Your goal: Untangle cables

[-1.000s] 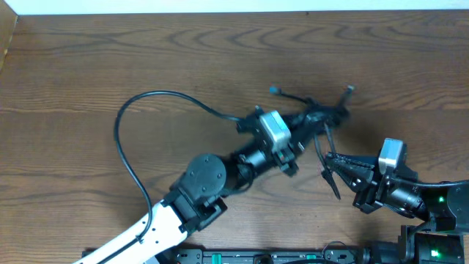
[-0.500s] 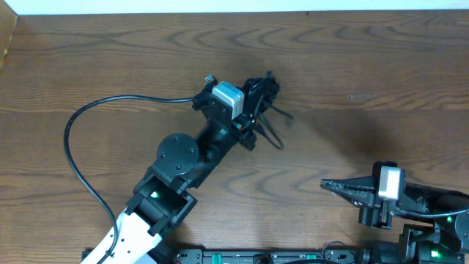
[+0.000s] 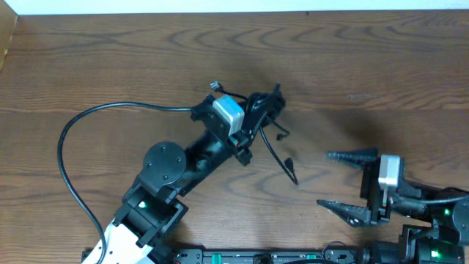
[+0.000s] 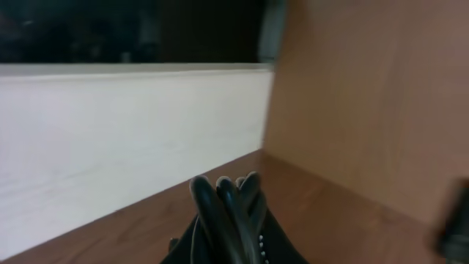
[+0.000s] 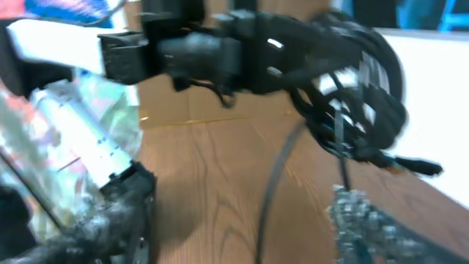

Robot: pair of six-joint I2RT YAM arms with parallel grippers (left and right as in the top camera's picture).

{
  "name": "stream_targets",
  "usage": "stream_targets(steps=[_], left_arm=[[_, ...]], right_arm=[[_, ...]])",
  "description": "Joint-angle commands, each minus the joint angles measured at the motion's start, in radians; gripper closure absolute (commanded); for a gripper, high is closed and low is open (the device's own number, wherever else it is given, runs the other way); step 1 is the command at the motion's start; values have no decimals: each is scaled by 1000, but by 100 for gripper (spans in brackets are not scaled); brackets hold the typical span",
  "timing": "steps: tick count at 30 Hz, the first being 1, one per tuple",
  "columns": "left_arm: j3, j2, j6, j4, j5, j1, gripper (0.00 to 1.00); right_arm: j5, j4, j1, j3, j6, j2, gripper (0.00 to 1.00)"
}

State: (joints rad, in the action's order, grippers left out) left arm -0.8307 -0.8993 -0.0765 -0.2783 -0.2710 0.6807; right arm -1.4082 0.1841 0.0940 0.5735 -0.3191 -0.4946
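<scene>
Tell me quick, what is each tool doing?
Left tool: shut on the cables.
Right tool: open, holding nothing.

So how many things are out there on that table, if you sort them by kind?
Tangled cable bundle: 1 (its separate cords are too knotted to count)
Robot arms: 2, the left arm and the right arm
Claws: 2, the left claw shut on the cable bundle, the right claw open
Thick arm wires: 2
Total: 7
</scene>
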Motion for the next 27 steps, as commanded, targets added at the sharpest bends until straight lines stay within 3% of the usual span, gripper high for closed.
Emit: stream_targets(steps=[1, 6, 9, 18, 20, 21, 24, 25, 27], left_arm=[[-17, 40, 16, -36, -158, -3, 93], [-17, 45, -10, -109, -271, -1, 92], [-17, 26, -87, -161, -272, 17, 93], [-17, -98, -137, -381, -257, 113, 93], [-17, -128, -160, -418, -237, 134, 93], [-17, -143, -166, -432, -229, 145, 93], [-17, -174, -166, -460, -229, 162, 93], [-17, -181, -167, -470, -230, 163, 93], [-17, -193, -194, -497, -225, 163, 93]], right_arm=[[114, -53, -1, 7, 56, 3, 18], [145, -87, -2, 7, 74, 3, 20], [145, -87, -2, 7, 74, 3, 21], [145, -93, -2, 7, 100, -6, 25], [146, -92, -2, 7, 100, -18, 30], [145, -92, -2, 7, 100, -25, 36], [145, -92, -2, 7, 100, -49, 83], [145, -93, -2, 7, 100, -56, 93], [144, -96, -3, 7, 100, -72, 98]])
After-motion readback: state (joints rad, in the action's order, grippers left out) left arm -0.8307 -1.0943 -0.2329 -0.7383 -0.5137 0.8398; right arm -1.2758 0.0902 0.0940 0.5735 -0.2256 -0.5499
